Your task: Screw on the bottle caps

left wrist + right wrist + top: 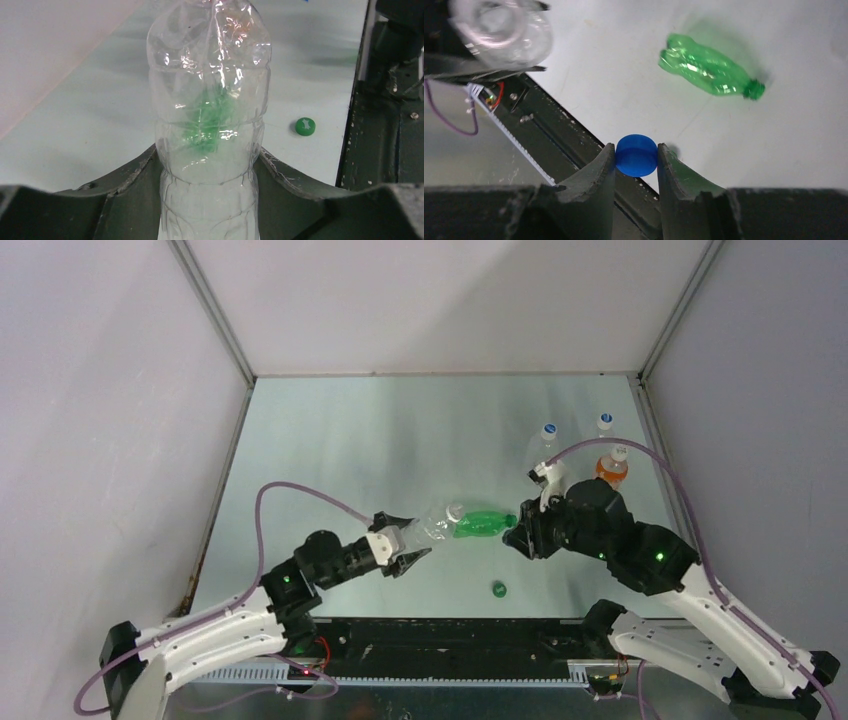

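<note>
My right gripper [516, 532] is shut on the solid blue cap [636, 155], held in the air between both fingers above the table. My left gripper [413, 543] is shut on a crumpled clear bottle [436, 523], gripping its body [210, 100]; its neck points toward my right gripper. A green bottle [485, 523] lies on its side between the grippers, its neck capped in green. Another green cap [498, 588] lies loose on the table near the front edge and shows in the left wrist view [305, 126].
Two upright clear bottles with white-and-blue tops [548, 432] [604, 422] stand at the back right, next to an orange bottle [611, 468] with a plain white cap. The black base rail [430, 635] runs along the near edge. Enclosure walls surround the table.
</note>
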Controlling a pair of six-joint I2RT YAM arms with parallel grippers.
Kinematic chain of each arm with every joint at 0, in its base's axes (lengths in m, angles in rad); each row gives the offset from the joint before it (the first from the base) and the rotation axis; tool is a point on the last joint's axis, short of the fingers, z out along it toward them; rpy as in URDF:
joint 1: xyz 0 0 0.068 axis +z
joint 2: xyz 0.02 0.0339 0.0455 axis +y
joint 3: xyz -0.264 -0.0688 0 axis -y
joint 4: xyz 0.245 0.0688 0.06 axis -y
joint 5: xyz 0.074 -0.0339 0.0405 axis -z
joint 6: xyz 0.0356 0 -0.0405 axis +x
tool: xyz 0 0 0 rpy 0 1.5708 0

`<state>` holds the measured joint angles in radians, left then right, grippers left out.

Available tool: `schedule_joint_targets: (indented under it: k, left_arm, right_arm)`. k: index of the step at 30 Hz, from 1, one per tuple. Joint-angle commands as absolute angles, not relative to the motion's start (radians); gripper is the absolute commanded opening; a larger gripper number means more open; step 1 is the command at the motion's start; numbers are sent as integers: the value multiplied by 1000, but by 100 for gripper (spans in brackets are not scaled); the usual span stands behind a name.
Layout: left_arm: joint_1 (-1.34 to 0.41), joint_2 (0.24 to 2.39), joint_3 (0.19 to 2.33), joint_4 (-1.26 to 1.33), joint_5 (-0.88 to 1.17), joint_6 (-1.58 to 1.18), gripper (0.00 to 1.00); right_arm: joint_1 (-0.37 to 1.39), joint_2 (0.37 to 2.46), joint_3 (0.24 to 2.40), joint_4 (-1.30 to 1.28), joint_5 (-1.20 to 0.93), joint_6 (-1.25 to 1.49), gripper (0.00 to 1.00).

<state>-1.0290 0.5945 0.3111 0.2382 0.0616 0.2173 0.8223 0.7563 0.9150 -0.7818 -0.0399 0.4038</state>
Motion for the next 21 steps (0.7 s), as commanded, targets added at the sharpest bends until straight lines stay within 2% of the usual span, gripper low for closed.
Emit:
schedule_joint_targets:
  k: [1,11,21]
  left_arm:
    - [-930,628,423,95,350,291,0]
    - [-876,726,590,-156,600,406,0]
    - [-876,778,641,-141,682,383,0]
  right_arm:
    - [815,749,1011,-757,-210,128,0]
    - [793,749,1104,-711,-575,-221,0]
    - [792,779,1104,-642,-688,-405,0]
